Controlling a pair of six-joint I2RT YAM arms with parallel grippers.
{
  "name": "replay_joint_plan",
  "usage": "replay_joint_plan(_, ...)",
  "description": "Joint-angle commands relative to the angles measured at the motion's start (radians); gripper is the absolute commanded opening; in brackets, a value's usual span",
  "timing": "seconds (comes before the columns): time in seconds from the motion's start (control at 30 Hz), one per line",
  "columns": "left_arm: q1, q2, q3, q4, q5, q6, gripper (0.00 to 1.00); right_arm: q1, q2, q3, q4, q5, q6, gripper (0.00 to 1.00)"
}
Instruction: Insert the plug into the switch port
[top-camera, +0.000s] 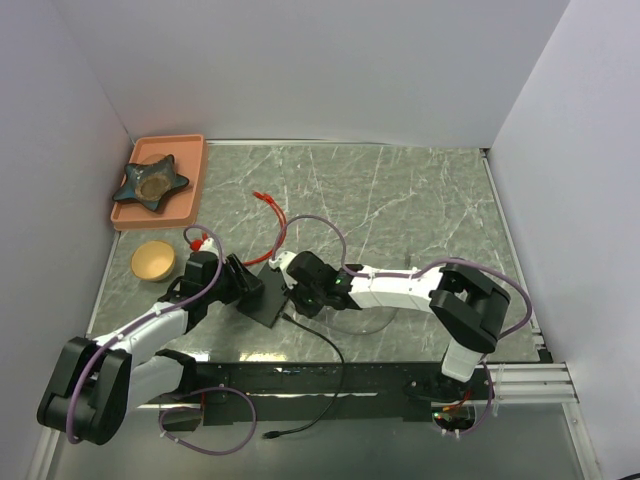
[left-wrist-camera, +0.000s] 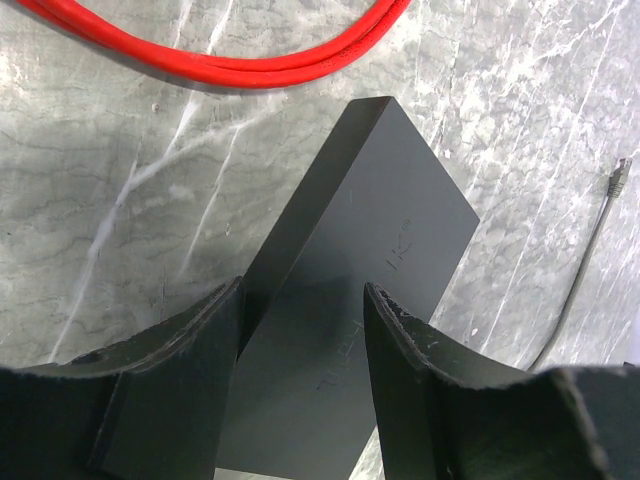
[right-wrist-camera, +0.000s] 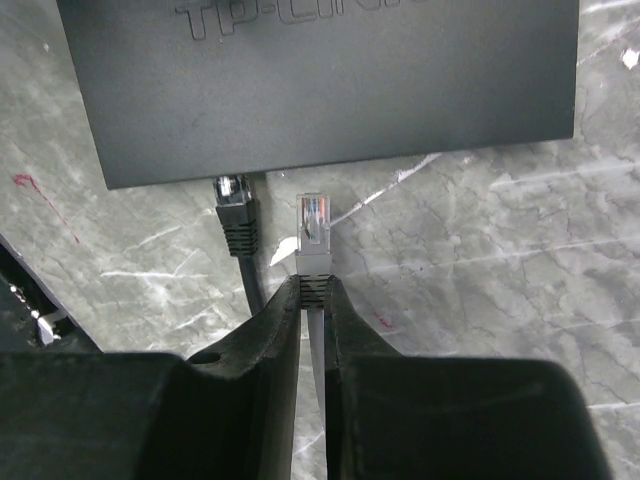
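The switch is a flat matte-black box lying near the table's front. My left gripper has a finger on each long side of the box and is part open. My right gripper is shut on the ribbed boot of a clear-tipped plug. The plug points at the box's near edge and stops a short gap from it. The switch port itself is hidden under that edge. A black plug sits at the same edge, just left of mine.
A red cable loops behind the box. An orange tray with a star-shaped dish stands at the back left, a round yellow bowl in front of it. A thin black cable trails off the front edge.
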Motion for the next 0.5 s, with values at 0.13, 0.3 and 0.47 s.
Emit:
replay_joint_plan(0.13,-0.001,-0.021,0.001,0.005,0.035,-0.007,0.56,0.009,0.041,0.061,-0.006,0.032,0.009,0.0)
replay_joint_plan(0.3,-0.001,-0.023,0.003,0.005,0.038,-0.006,0.56,0.012,0.058,0.078,-0.015,0.042,0.007,0.0)
replay_joint_plan(0.47,-0.001,-0.021,0.004,0.002,0.038,-0.001,0.57,0.014,0.047,0.071,-0.003,0.046,0.012,0.0)
